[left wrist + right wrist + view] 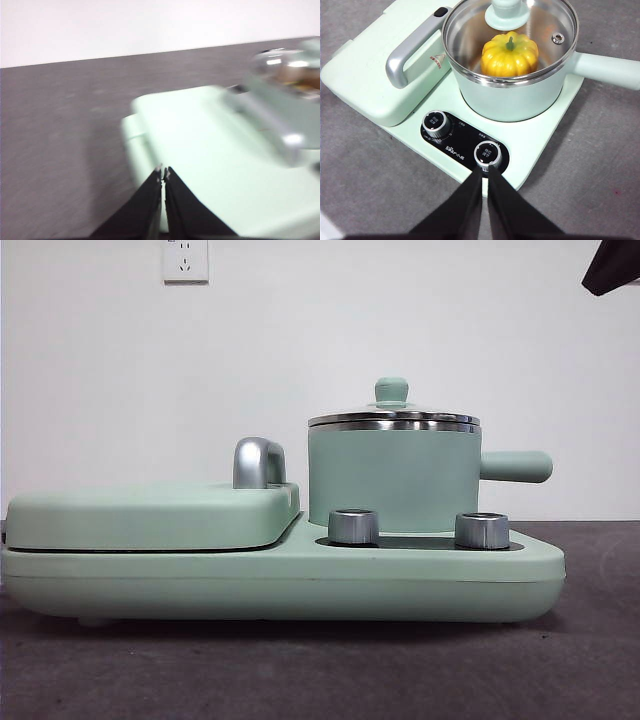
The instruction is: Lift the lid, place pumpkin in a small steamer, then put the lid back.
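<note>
The small steamer (pixel 392 480) stands upright on the base appliance (pixel 300 575), behind its two silver knobs (pixel 353 526), with its stubby handle pointing away from the flat grill cover (pixel 150 515) beside it. The lid (pixel 520 30) sits level on the steamer's steel rim, and through the glass the pumpkin (pixel 510 54) rests inside the steamer, stem up. The right end effector (pixel 485 170) hangs above the appliance's knob edge, jaws pressed together and holding nothing. The left end effector (pixel 163 174) hovers over the grill cover's outer edge, jaws likewise pressed together and empty. The appliance sits on a dark grey worktop (pixel 580 660).
</note>
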{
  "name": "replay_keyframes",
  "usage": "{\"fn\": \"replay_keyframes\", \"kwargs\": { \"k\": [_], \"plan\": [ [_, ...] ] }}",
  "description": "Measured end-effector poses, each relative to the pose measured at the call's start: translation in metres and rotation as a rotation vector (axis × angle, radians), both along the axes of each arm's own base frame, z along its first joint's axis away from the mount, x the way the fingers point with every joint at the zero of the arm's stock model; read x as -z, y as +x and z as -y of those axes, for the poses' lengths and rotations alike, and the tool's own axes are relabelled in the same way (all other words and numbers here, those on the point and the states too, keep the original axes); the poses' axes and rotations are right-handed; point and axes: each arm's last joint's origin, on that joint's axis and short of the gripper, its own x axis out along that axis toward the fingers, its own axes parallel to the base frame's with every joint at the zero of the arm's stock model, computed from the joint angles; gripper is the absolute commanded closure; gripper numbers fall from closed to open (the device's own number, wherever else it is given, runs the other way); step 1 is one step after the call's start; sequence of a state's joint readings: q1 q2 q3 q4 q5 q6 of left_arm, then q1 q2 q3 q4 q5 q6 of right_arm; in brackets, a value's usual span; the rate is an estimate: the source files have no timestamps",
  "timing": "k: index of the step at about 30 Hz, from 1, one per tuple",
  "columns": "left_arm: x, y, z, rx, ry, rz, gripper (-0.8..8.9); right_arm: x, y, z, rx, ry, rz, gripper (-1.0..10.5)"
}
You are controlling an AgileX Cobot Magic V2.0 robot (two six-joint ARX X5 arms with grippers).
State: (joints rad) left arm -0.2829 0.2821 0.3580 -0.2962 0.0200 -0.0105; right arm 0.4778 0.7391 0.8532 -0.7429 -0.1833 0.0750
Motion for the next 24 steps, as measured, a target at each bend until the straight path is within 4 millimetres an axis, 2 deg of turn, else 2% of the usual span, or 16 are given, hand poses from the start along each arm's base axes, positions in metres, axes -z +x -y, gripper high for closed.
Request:
{"fn": "replay_keyframes", "kwargs": {
  "k": [4,9,24],
  "plan": [
    [0.044,0.0,-0.012,-0.115,-0.021,0.087,8.06,0.0,0.0,0.0,0.0,0.0,0.0,9.3],
    [0.068,-0.002,-0.021,-0.221,-0.059,0.131,8.06,0.0,0.0,0.0,0.0,0.0,0.0,9.3],
    [0.073,-0.001,-0.027,-0.284,-0.075,0.098,8.06,0.0,0.0,0.0,0.0,0.0,0.0,9.3]
  ]
}}
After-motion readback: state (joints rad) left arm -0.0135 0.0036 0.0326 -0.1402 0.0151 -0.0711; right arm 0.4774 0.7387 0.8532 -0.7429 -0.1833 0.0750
